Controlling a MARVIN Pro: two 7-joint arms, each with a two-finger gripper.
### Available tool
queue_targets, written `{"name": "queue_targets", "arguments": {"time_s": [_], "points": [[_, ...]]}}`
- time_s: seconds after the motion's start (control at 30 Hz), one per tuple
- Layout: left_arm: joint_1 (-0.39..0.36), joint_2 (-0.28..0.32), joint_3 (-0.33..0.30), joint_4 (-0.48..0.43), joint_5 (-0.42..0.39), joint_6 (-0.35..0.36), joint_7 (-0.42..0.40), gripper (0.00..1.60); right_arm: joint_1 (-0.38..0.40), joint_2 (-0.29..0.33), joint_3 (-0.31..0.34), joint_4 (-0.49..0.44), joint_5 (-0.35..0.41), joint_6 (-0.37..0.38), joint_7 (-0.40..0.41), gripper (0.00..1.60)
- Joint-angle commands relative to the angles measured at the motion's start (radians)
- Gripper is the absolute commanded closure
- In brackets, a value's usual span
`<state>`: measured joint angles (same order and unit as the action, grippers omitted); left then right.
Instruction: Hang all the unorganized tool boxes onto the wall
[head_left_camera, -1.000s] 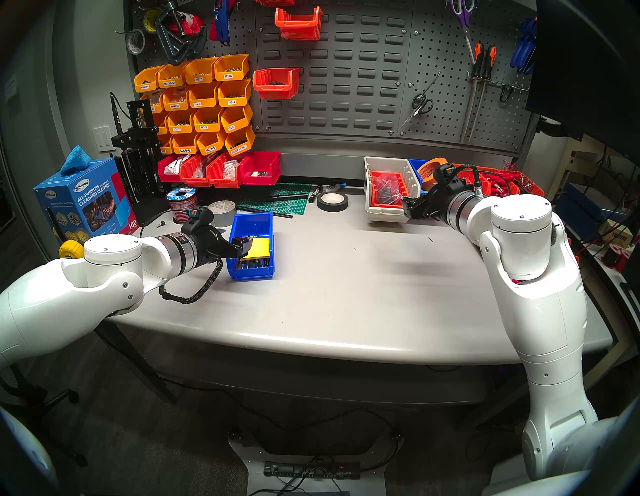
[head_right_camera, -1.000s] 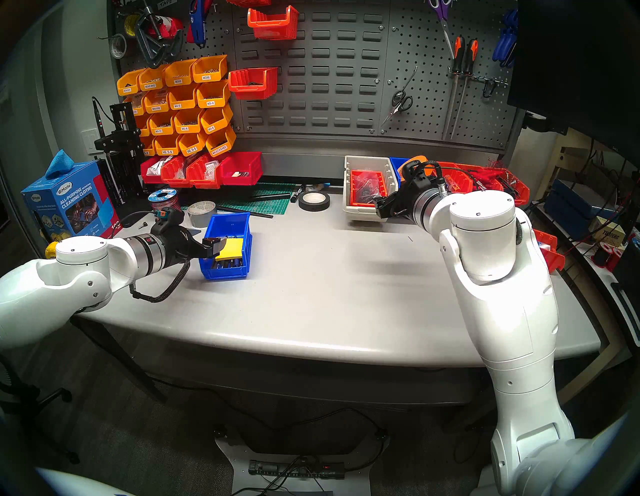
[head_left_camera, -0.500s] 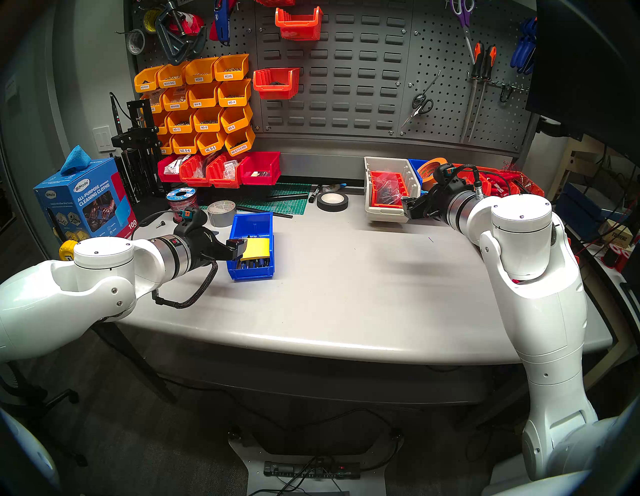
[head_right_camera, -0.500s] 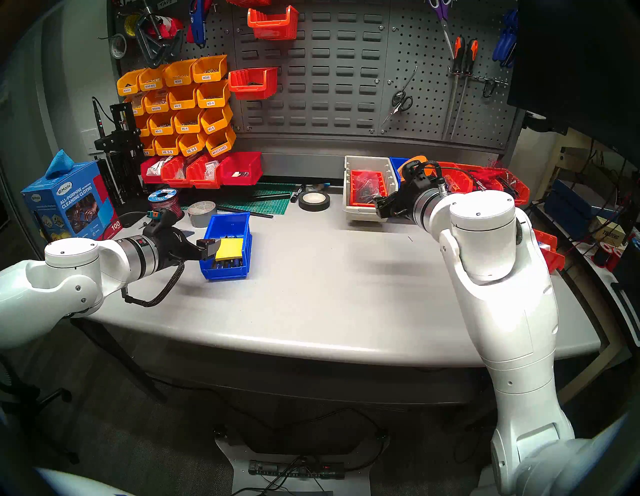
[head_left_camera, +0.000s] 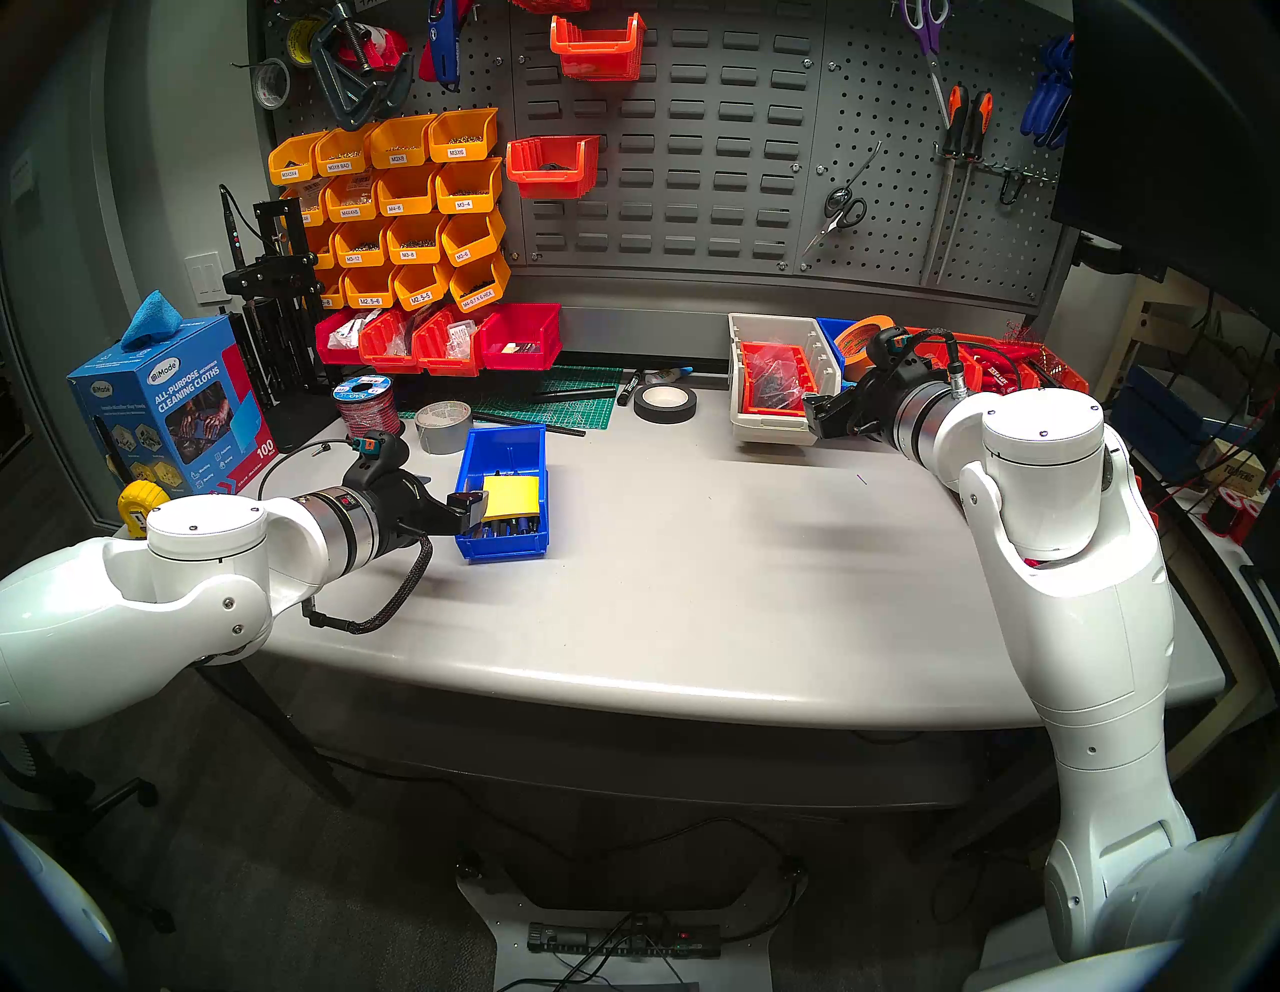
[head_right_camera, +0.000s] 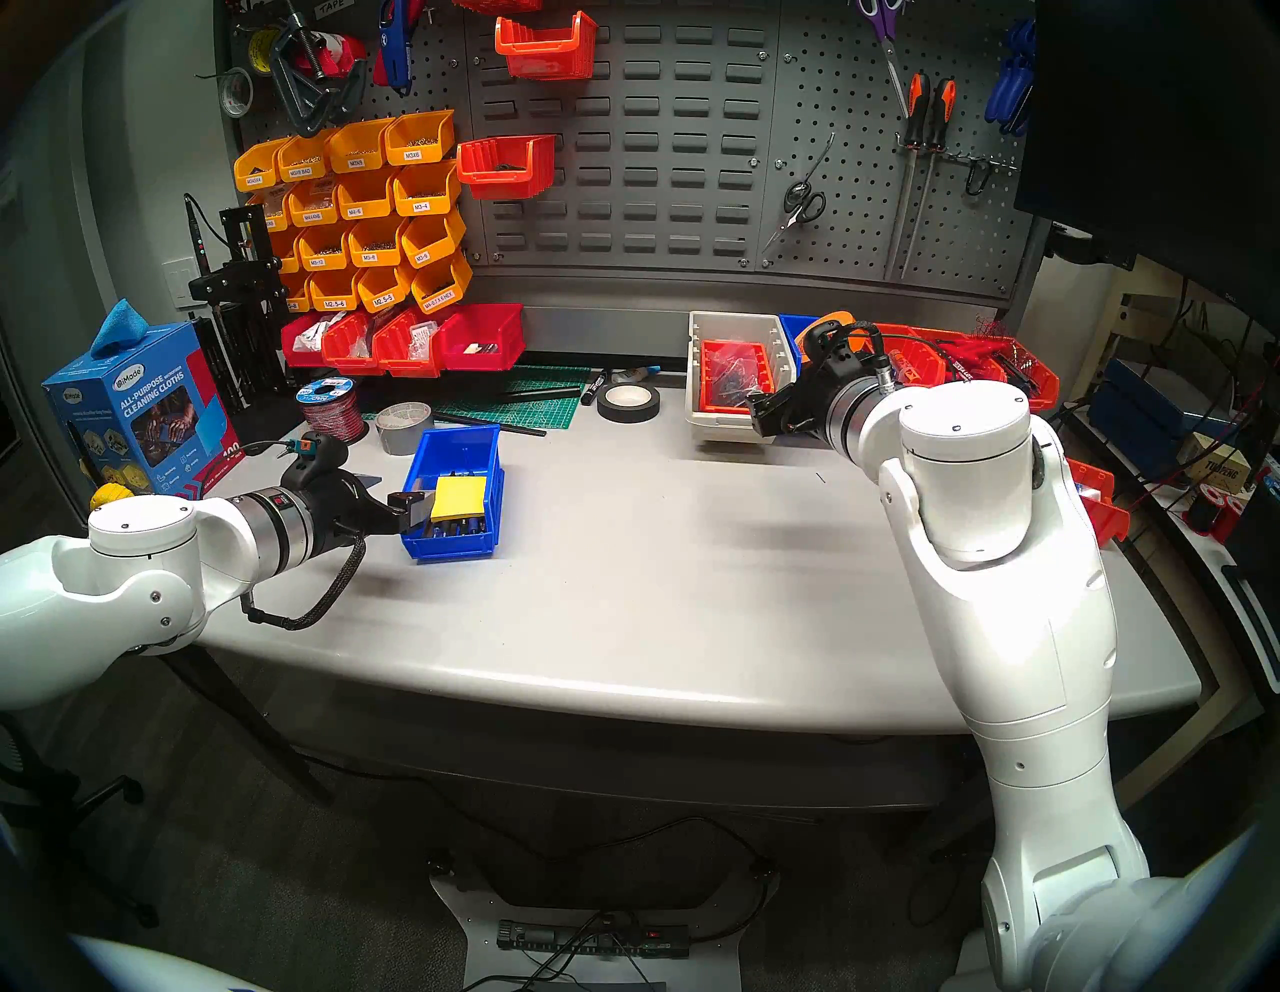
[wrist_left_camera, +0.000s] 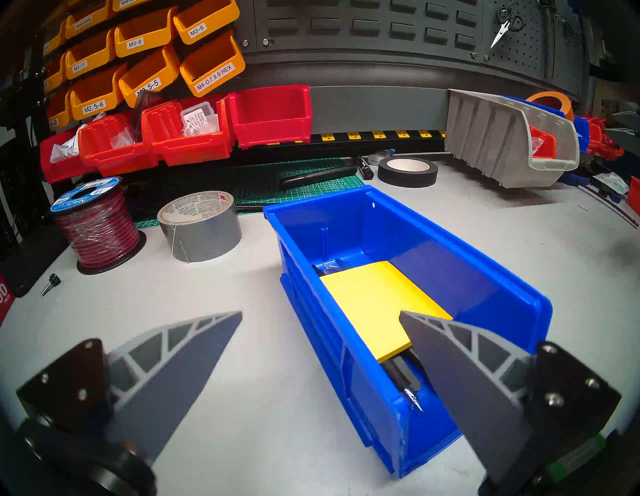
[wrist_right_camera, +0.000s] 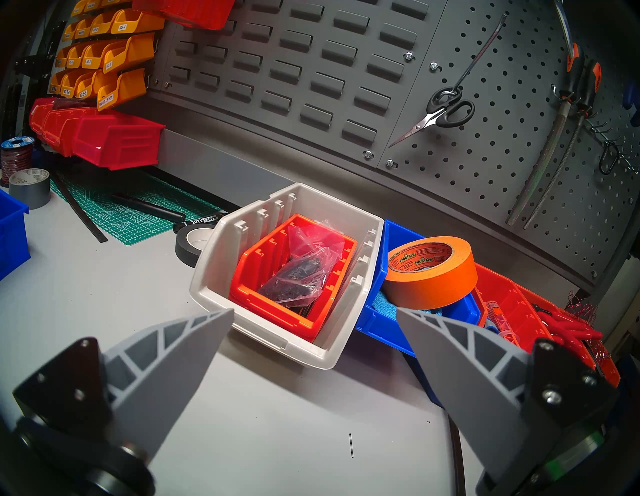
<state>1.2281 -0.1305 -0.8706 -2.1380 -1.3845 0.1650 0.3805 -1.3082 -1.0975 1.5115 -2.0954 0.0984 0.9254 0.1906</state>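
A bright blue tool box (head_left_camera: 502, 547) stands on the table at the left, holding a yellow pad and pens; it also shows in the left wrist view (wrist_left_camera: 450, 263). My left gripper (head_left_camera: 469, 507) (wrist_left_camera: 321, 311) is open, straddling the box's left wall near its front, one finger inside. A beige ribbed tool box (head_left_camera: 769, 429) (wrist_right_camera: 214, 287) with an orange bin inside stands at the back right. A second blue tool box (head_left_camera: 831, 329) (wrist_right_camera: 377, 318) holding orange tape sits to the right of it. My right gripper (head_left_camera: 814, 415) (wrist_right_camera: 315, 310) is open and empty by the beige box's front. The louvred wall (head_left_camera: 692, 159) rises behind.
Two orange-red bins (head_left_camera: 554, 166) hang on the wall's left side. Red bins (head_left_camera: 519, 339), a grey duct tape roll (head_left_camera: 443, 426), a wire spool (head_left_camera: 367, 409), black tape (head_left_camera: 665, 404) and a green cutting mat (head_left_camera: 575, 409) lie near the back. A cloth carton (head_left_camera: 166, 402) stands far left.
My left arm has drawn back to the left and towards me; its gripper shifted from over the blue box's inside to its left wall. The right arm has not moved.
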Motion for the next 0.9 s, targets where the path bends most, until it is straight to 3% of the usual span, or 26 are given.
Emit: {"name": "queue_targets", "arguments": {"time_s": [0.0, 0.5, 0.53, 0.57, 0.87], "points": [[-0.007, -0.019, -0.004, 0.014, 0.016, -0.013, -0.009, 0.0, 0.013, -0.002, 0.002, -0.01, 0.002, -0.003, 0.001, 0.0], [-0.002, -0.029, 0.001, 0.036, 0.033, -0.049, -0.019, 0.0, 0.013, -0.002, 0.002, -0.01, 0.002, -0.003, 0.001, 0.0], [0.001, -0.028, 0.002, 0.04, 0.041, -0.064, -0.03, 1.0, 0.013, -0.002, 0.002, -0.01, 0.002, -0.003, 0.001, 0.0], [0.001, -0.031, 0.001, 0.043, 0.039, -0.073, -0.033, 1.6, 0.013, -0.002, 0.002, -0.01, 0.002, -0.003, 0.001, 0.0], [-0.003, -0.035, 0.002, 0.059, 0.044, -0.085, -0.048, 1.6, 0.013, -0.002, 0.002, -0.01, 0.002, -0.003, 0.001, 0.0]]}}
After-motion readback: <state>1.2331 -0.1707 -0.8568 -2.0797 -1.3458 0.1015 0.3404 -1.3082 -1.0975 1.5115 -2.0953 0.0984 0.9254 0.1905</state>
